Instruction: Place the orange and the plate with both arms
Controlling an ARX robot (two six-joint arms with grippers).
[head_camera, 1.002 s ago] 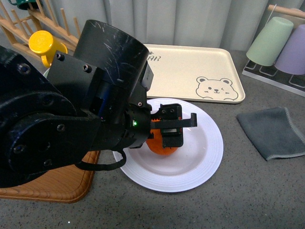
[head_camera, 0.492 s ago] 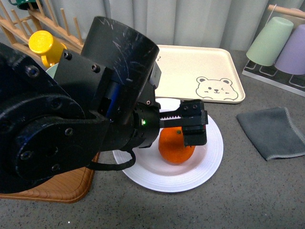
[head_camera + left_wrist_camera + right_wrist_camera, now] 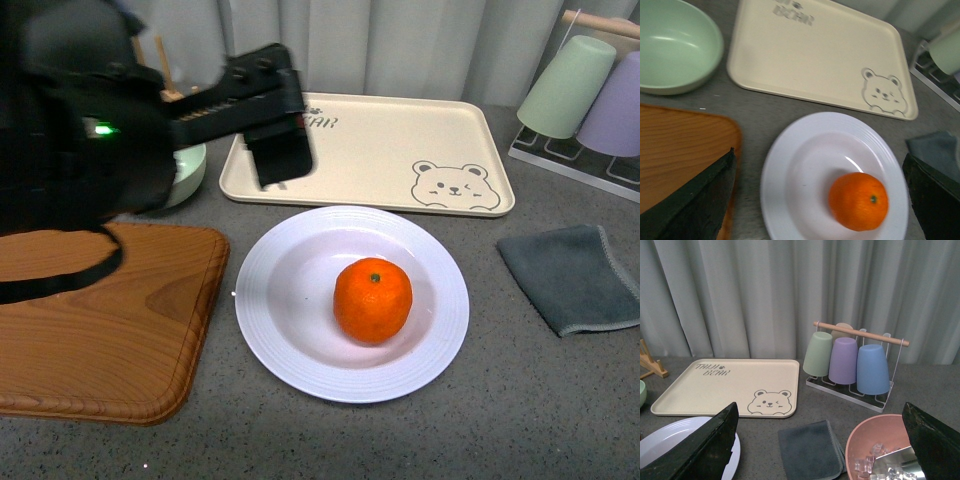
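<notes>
The orange [image 3: 372,300] sits free on the white plate [image 3: 270,320], right of the plate's centre, stem dot up. My left gripper [image 3: 270,130] is open and empty, raised above the table to the back left of the plate, over the edge of the beige tray. In the left wrist view the orange [image 3: 858,201] and the plate [image 3: 790,175] lie well below the open left gripper [image 3: 812,200]. My right gripper [image 3: 817,445] is open and empty. It does not show in the front view. A bit of the plate's rim [image 3: 670,440] shows in the right wrist view.
A beige bear tray [image 3: 400,140] lies behind the plate. A wooden board [image 3: 100,320] lies to its left and a pale green bowl [image 3: 675,45] behind that. A grey cloth [image 3: 575,275] and a cup rack [image 3: 580,90] are on the right. A pink bowl with ice [image 3: 880,445] shows under the right gripper.
My left gripper opened off the orange, then rose and drew back to the upper left. The orange stays on the plate.
</notes>
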